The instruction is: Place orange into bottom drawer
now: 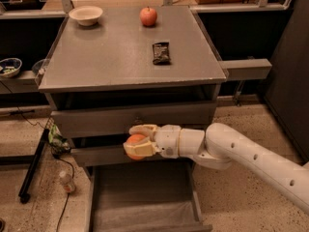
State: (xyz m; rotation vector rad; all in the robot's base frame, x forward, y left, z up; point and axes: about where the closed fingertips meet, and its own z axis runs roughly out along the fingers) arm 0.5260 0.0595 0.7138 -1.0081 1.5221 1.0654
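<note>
The tool [130, 140] is clamped on the orange [137, 139], one pale finger over the top of the fruit and the other under its lower front, so the orange is carried off any surface and hangs in front of the cabinet. The arm [241, 153] reaches in from four o'clock, its wrist roughly level. Just behind the orange is the front of the middle drawer [104, 156], and at twelve o'clock from the tool is the upper drawer [135, 120]; both look pushed in or nearly so. At six o'clock from the tool, the bottom drawer [145, 202] is pulled out, with bare floor showing and nothing seen inside it. The step in hand appears to be the carry: the fruit is grasped and already being lowered. The next move likely calls for bringing the tool further down toward six o'clock, clear of the middle drawer's front edge, until the orange is low over the drawer floor, and only then releasing it so it does not roll. Far off on the tabletop [111, 52], an apple [148, 16] sits at twelve o'clock, a bowl [86, 15] at eleven and a dark packet [161, 52] near one.
</note>
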